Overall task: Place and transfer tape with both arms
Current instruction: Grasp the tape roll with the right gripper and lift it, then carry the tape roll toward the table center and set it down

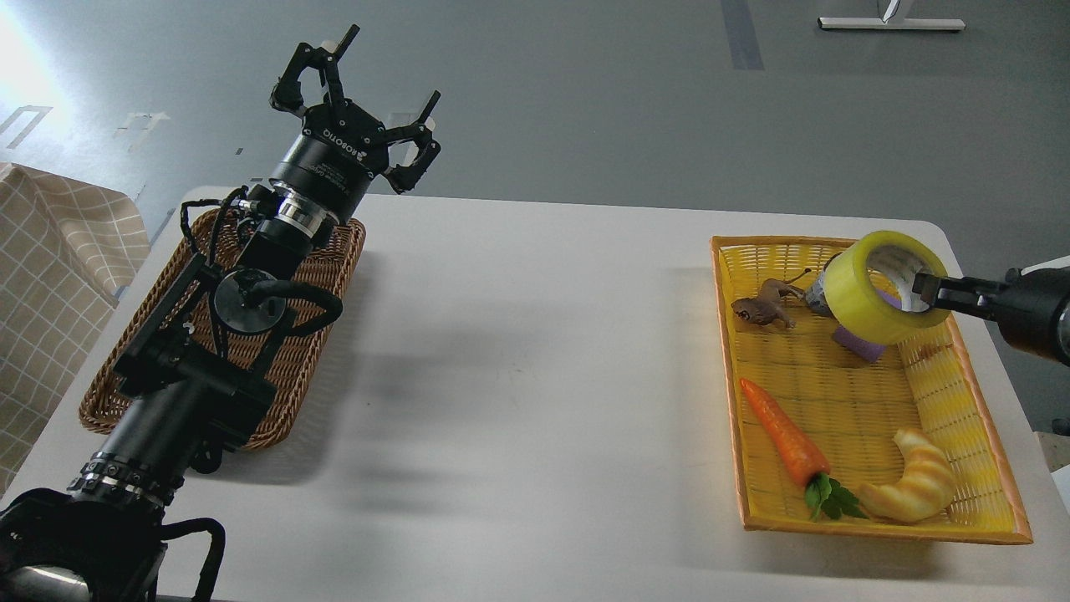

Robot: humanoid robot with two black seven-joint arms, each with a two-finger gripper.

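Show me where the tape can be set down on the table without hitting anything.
Widest bare patch: the white table between the brown basket and the yellow basket. The yellow one is bare mid-floor, crowded elsewhere: toy animal, purple block, carrot, croissant. The left arm covers most of the brown one. The right gripper holds the tape.

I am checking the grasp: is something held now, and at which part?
The right gripper holds the tape by its ring wall, one finger inside the core. The left gripper is open and empty.
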